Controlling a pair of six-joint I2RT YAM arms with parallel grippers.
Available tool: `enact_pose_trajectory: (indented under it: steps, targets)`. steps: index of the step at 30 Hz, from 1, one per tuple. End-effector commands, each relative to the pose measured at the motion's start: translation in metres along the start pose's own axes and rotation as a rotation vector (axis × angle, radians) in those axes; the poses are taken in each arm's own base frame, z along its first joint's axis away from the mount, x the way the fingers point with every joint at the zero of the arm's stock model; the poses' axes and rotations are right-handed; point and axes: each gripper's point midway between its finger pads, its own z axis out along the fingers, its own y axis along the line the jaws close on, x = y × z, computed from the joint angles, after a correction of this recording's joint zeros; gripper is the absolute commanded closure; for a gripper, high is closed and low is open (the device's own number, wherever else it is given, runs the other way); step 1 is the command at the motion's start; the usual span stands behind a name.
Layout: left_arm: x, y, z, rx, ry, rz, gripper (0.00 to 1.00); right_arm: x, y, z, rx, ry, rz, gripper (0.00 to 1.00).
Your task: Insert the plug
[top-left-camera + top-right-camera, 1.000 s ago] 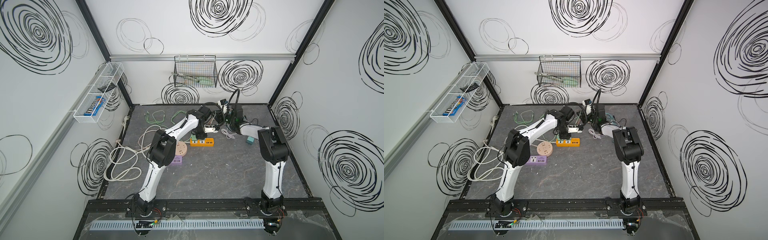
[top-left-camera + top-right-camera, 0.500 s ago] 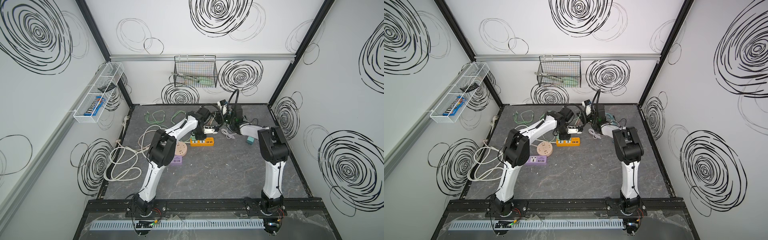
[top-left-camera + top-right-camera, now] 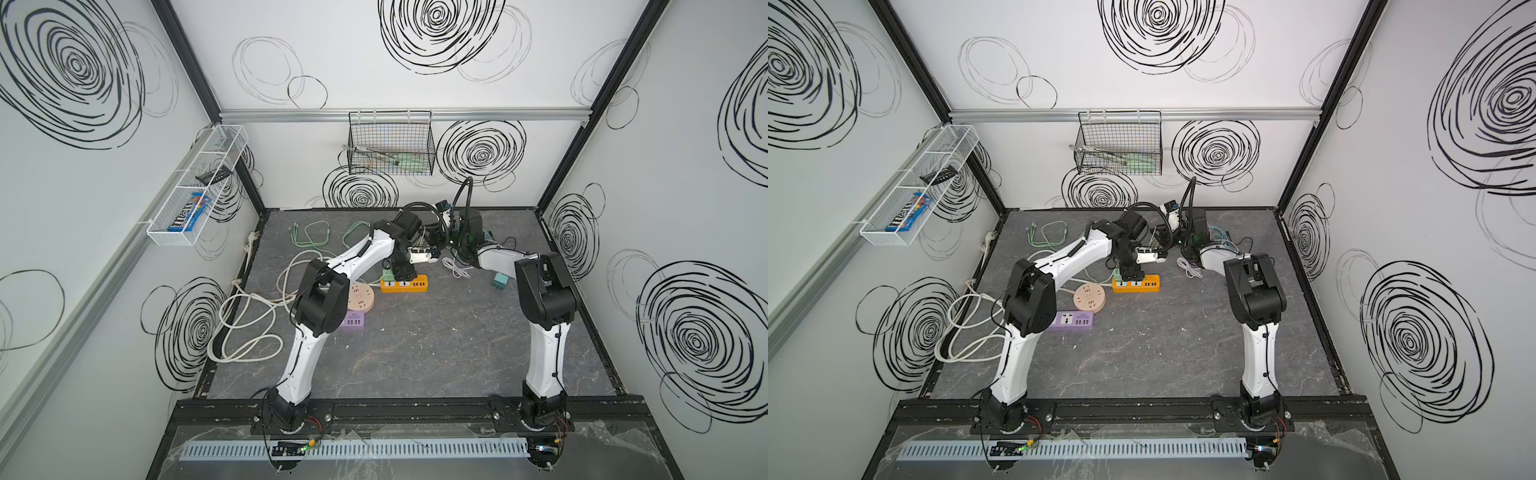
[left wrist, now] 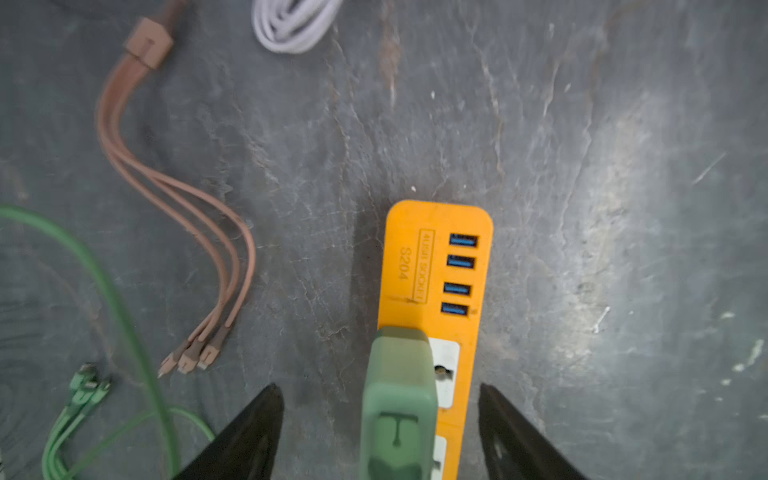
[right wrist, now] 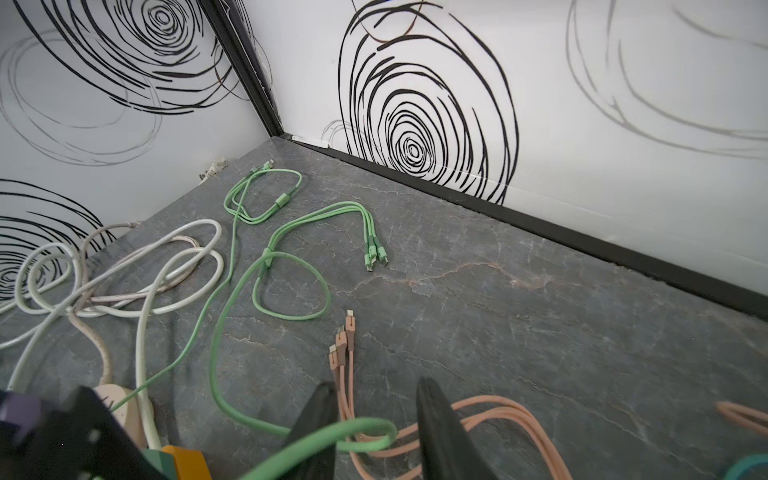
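A green plug point(image 4: 399, 399) stands in a socket of the orange power strip point(image 4: 432, 257), near the strip's cord end. My left gripper point(image 4: 378, 386) is open wide above it, one black finger on each side, neither touching the plug. In both top views the strip point(image 3: 409, 284) point(image 3: 1142, 284) lies at the middle back of the table, under the left wrist. My right gripper point(image 5: 376, 382) hovers low just behind the strip, its fingers apart. A loop of the plug's green cable point(image 5: 365, 428) lies across one finger and ends in the gap, unclamped.
A round beige socket point(image 3: 360, 297) and a purple strip point(image 3: 353, 321) lie left of the orange one. White cords point(image 3: 249, 316) pile at the left wall. Green cables point(image 5: 291, 232), pink cables point(image 5: 478, 419) and a white coil point(image 4: 291, 25) lie behind. A teal block point(image 3: 500, 281) sits right.
The left gripper has opened and let go of the green plug, which stays in the strip. The right gripper's fingers have spread wider. Both arms stay about where they were.
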Motion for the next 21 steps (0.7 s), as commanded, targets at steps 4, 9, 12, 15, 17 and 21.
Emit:
enact_pose_trajectory:
  steps: [4, 9, 12, 15, 17, 21]
  targets:
    - [-0.035, -0.005, -0.09, -0.089, -0.238, -0.033, 0.04, 0.0, -0.015, -0.011, 0.103, 0.052, -0.042, 0.29]
    - [-0.052, -0.003, -0.139, -0.237, -0.475, -0.143, 0.04, 0.021, -0.042, -0.024, 0.231, 0.165, -0.044, 0.13]
    - [-0.058, 0.002, -0.171, -0.324, -0.688, -0.294, 0.04, 0.033, -0.057, -0.034, 0.323, 0.228, -0.045, 0.08]
    - [-0.055, -0.003, -0.188, -0.313, -0.839, -0.467, 0.04, 0.046, -0.078, -0.052, 0.477, 0.321, -0.023, 0.05]
    - [-0.047, -0.007, -0.189, -0.303, -0.897, -0.579, 0.04, 0.055, -0.088, -0.063, 0.549, 0.378, -0.013, 0.03]
    - [-0.015, -0.017, -0.174, -0.315, -0.882, -0.742, 0.04, 0.073, -0.083, -0.083, 0.561, 0.46, -0.037, 0.01]
